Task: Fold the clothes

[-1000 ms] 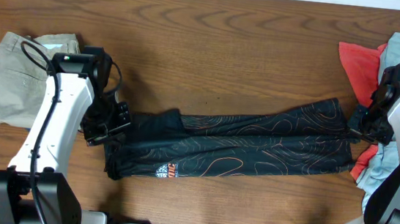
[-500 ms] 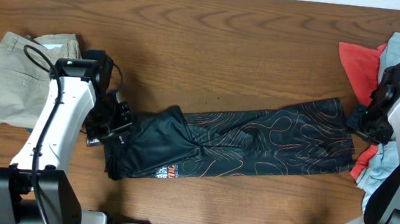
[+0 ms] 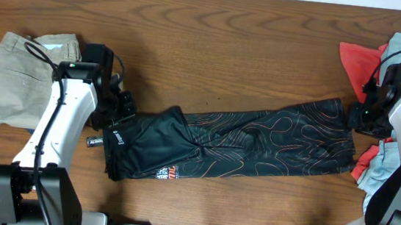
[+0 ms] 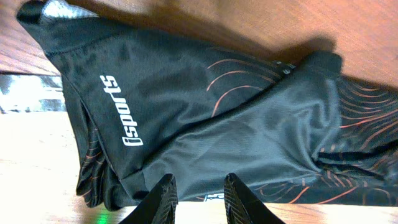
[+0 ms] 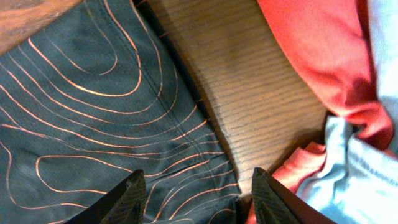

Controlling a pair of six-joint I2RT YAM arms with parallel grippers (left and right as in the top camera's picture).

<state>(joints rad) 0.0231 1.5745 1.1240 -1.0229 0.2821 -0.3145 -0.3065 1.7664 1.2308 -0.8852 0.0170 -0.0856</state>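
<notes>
Black jersey [image 3: 256,144], orange lines, rumpled strip; L gripper [image 4: 199,185], R gripper [image 5: 198,179]: fingers apart.

Seen from above, the left claw [image 3: 114,128] sits tucked under its own wrist, so its fingertips can't be picked out. The end of the jersey [image 3: 256,144] beneath it is covered too. The little logo [image 3: 167,173] on the hem, off to that claw's side, is too small to read. In the left wrist view the fingers [image 4: 163,199] run off the bottom edge. A grey strip [image 4: 28,93] to the claw's left is too blurred to name.

The right claw [image 3: 358,119] shows from above as a dark lump against dark cloth. In the right wrist view the red cloth [image 5: 317,56] ahead of it is cut off at the top. The pale blue cloth [image 5: 354,180] just outside its right finger runs off the right edge.
</notes>
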